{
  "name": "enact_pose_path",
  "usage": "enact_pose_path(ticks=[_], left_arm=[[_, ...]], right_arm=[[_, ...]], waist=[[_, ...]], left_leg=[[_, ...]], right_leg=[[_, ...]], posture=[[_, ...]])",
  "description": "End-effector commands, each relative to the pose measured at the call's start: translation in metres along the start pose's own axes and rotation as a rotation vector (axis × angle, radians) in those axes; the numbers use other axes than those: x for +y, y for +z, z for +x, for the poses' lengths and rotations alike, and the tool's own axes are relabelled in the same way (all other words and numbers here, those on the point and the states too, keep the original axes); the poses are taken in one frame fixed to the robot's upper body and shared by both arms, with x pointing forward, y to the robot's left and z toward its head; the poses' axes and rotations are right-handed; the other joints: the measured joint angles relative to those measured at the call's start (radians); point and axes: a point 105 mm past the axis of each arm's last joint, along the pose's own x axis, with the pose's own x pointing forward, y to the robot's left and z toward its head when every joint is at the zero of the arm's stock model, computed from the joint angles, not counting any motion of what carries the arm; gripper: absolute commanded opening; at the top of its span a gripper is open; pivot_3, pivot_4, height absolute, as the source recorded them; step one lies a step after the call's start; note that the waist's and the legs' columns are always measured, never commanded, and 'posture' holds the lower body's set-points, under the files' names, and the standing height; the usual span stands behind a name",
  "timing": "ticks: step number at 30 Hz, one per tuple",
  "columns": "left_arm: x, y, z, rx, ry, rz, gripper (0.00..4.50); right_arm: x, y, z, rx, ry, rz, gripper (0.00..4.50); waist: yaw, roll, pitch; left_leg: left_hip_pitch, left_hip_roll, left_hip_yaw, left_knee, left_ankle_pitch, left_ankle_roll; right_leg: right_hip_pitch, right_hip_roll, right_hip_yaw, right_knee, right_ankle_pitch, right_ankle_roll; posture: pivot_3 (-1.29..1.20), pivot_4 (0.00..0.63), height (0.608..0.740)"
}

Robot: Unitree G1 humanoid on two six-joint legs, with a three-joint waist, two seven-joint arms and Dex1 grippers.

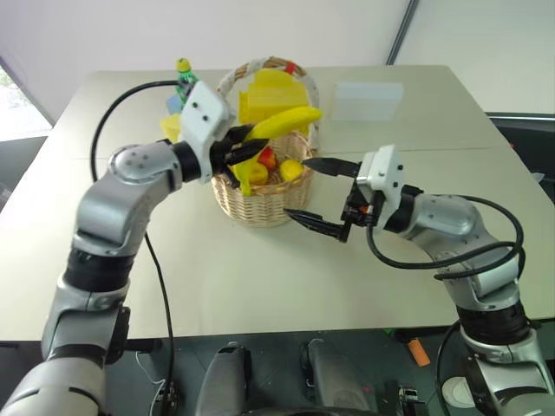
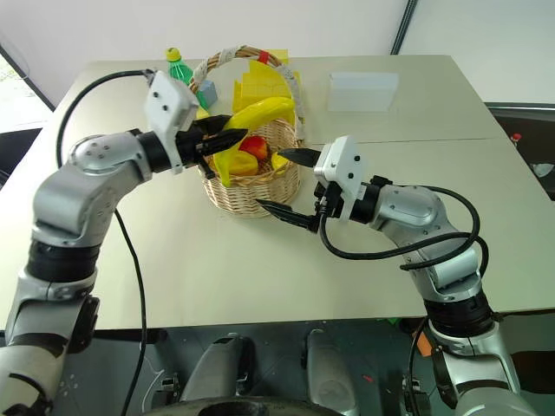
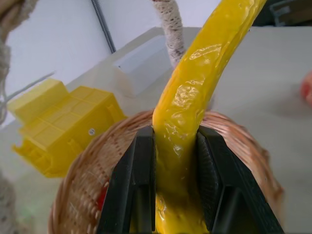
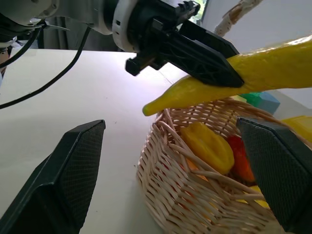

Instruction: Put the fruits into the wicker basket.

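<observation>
Your desk (image 1: 260, 286) is smooth, pale beige, against white walls; the woven tan basket (image 1: 256, 204) holds glossy fruits, possibly lemons; your left claw (image 1: 247, 149) clamps the curved banana (image 1: 286, 122) above it; right claw (image 1: 323, 192) gapes beside it.

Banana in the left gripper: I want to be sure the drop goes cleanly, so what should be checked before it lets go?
1. Left gripper shut on the banana: ok.
2. Banana over the wicker basket opening: ok, though one end sticks out past the rim.
3. Banana clear of the basket handle: cannot tell; they look close.
4. Room inside: ok, though fruits already lie in the basket.
5. Right gripper open and beside the basket, outside the drop path: ok.
</observation>
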Motion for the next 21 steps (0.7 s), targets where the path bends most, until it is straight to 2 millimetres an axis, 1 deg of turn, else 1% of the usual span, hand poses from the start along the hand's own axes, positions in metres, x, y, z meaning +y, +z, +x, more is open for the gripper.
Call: enact_pose_path(ticks=[1, 3, 5, 7, 8, 9, 11, 15, 18, 19, 21], left_arm=[[0.009, 0.007, 0.008, -0.022, 0.015, 0.058, 0.76], [0.009, 0.002, 0.01, -0.008, 0.0, 0.067, 0.76], [0.01, 0.003, 0.012, -0.02, -0.006, 0.048, 1.63], [0.01, 0.004, 0.012, -0.03, -0.007, 0.043, 2.33], [0.01, 0.006, 0.012, -0.037, -0.013, 0.052, 2.89], [0.007, 0.012, 0.01, -0.07, -0.03, 0.032, 3.35], [0.001, 0.02, 0.007, -0.117, -0.062, -0.011, 3.35], [-0.018, 0.026, -0.003, -0.17, -0.161, -0.051, 3.35], [-0.053, 0.021, -0.014, -0.164, -0.319, -0.057, 3.35], [-0.067, 0.018, -0.016, -0.16, -0.374, -0.066, 3.35], [-0.087, 0.009, -0.017, -0.146, -0.439, -0.102, 3.35]], right_arm=[[0.002, 0.015, -0.005, -0.034, -0.026, -0.052, 4.5], [0.002, 0.015, -0.006, -0.029, -0.041, -0.052, 4.5], [0.001, 0.014, -0.009, -0.023, -0.059, -0.052, 4.5], [0.0, 0.014, -0.011, -0.018, -0.073, -0.053, 4.5], [-0.001, 0.013, -0.013, -0.012, -0.084, -0.055, 4.5], [-0.007, 0.01, -0.02, 0.012, -0.115, -0.059, 4.5], [-0.015, 0.005, -0.032, 0.047, -0.158, -0.062, 4.5], [-0.041, -0.007, -0.071, 0.138, -0.306, -0.027, 4.5], [-0.061, -0.029, -0.114, 0.27, -0.45, 0.021, 4.5], [-0.064, -0.04, -0.129, 0.333, -0.485, 0.034, 4.5], [-0.063, -0.058, -0.149, 0.426, -0.514, 0.059, 4.5]], waist=[[-0.003, 0.0, 0.0], [-0.003, 0.0, 0.0], [-0.001, 0.0, 0.0], [0.0, 0.0, 0.0], [0.0, 0.0, 0.0], [0.0, 0.0, 0.0], [0.003, 0.0, 0.0], [0.002, 0.0, 0.0], [0.002, 0.0, 0.0], [0.002, 0.0, 0.0], [0.002, 0.0, 0.0]], left_leg=[[0.0, 0.0, 0.0, 0.0, 0.0, 0.0], [0.0, 0.0, 0.0, 0.0, 0.0, 0.0], [0.0, 0.0, 0.0, 0.0, 0.0, 0.0], [0.0, 0.0, 0.0, 0.001, 0.0, 0.0], [0.0, 0.0, 0.0, 0.001, 0.0, 0.0], [-0.001, 0.0, 0.0, 0.001, 0.0, 0.0], [-0.001, 0.0, 0.0, 0.001, 0.0, 0.0], [-0.001, 0.0, 0.0, 0.001, 0.0, 0.001], [-0.001, 0.0, 0.0, 0.001, 0.0, 0.001], [-0.001, 0.0, 0.0, 0.001, 0.0, 0.001], [-0.001, 0.0, 0.0, 0.001, 0.0, 0.001]], right_leg=[[0.0, 0.0, 0.0, 0.0, 0.0, 0.0], [0.0, 0.0, 0.0, 0.0, 0.0, 0.0], [0.0, 0.0, 0.0, 0.0, 0.0, 0.0], [0.0, -0.001, 0.0, 0.0, 0.0, 0.0], [0.0, -0.001, 0.0, 0.0, 0.0, 0.0], [0.0, -0.001, 0.0, 0.0, 0.0, 0.0], [0.0, -0.001, 0.0, 0.0, 0.0, 0.0], [0.0, -0.002, 0.0, 0.0, 0.0, 0.0], [0.0, -0.002, 0.001, 0.0, 0.0, 0.0], [0.0, -0.002, 0.001, 0.0, 0.0, 0.0], [0.0, -0.002, 0.001, 0.0, 0.0, 0.0]], posture=[[0.0, 0.15, 0.74], [0.0, 0.15, 0.74], [0.0, 0.15, 0.74], [0.0, 0.15, 0.74], [0.0, 0.15, 0.74], [0.0, 0.15, 0.74], [0.0, 0.15, 0.74], [0.0, 0.15, 0.74], [0.0, 0.15, 0.74], [0.0, 0.15, 0.74], [0.0, 0.15, 0.74]])
